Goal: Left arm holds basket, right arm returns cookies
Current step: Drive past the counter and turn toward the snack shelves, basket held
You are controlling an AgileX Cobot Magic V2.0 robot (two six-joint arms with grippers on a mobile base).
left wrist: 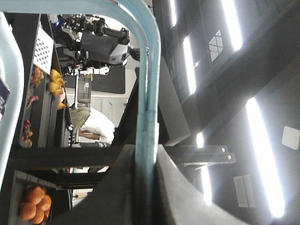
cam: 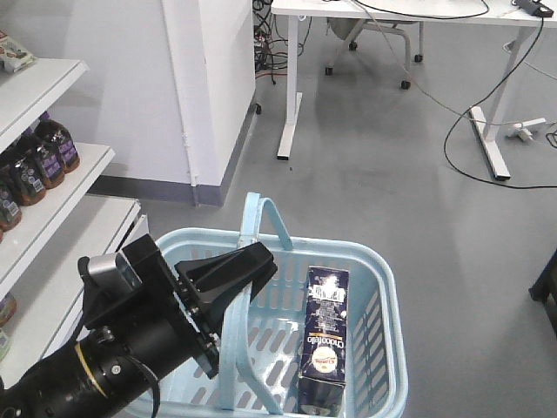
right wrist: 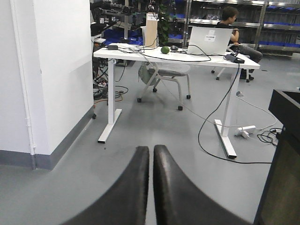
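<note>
The light blue basket (cam: 383, 287) hangs low in the front view, with the dark navy cookies box (cam: 325, 340) standing upright inside it at the right. My left arm, black with a yellow ring, reaches in from the lower left. Its left gripper (cam: 258, 264) is shut on a basket hoop handle (cam: 233, 335). In the left wrist view the handle (left wrist: 150, 84) runs between the closed left gripper (left wrist: 147, 157). My right gripper (right wrist: 151, 157) is shut and empty, held above the grey floor away from the basket. It does not show clearly in the front view.
White shelves with brown bottles (cam: 43, 161) stand at the left. A white wall corner (cam: 209, 96) is behind the basket. A white desk (right wrist: 168, 54) with cables (cam: 487, 131) stands on the floor ahead. A black cabinet (right wrist: 281, 164) is at the right.
</note>
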